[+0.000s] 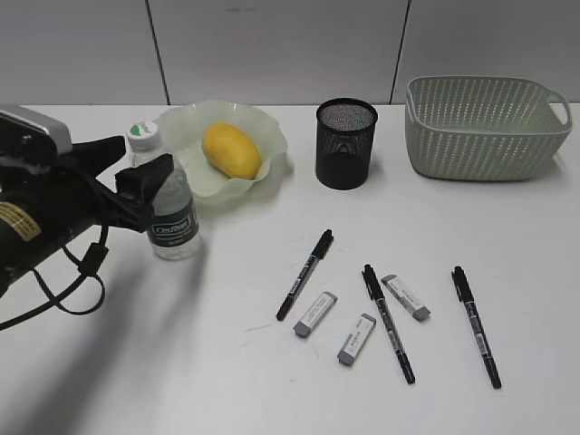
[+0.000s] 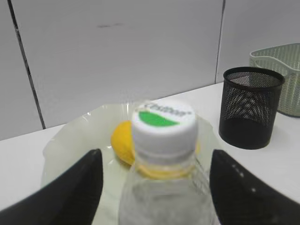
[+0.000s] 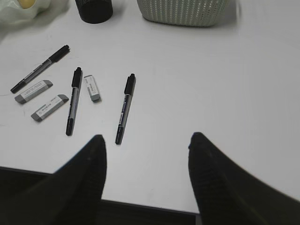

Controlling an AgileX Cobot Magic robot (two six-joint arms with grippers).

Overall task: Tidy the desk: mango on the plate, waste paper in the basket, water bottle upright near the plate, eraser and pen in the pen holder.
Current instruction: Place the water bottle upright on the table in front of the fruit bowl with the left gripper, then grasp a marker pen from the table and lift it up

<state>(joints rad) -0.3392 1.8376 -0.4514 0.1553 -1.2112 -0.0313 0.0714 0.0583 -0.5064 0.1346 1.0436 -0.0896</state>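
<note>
Standing upright on the desk (image 1: 272,399), the water bottle (image 1: 172,204) is sitting just beside the plate (image 1: 263,127), which is holding the mango (image 1: 231,149). The left gripper (image 2: 157,187) is flanking the bottle with its jaws apart, neither finger visibly touching it. The right gripper (image 3: 147,159) is hovering spread wide and empty over bare desk. 3 pens (image 1: 305,274) and 3 erasers (image 1: 314,314) are lying loose in front of the pen holder (image 1: 345,143), with the basket (image 1: 485,125) to its right.
</note>
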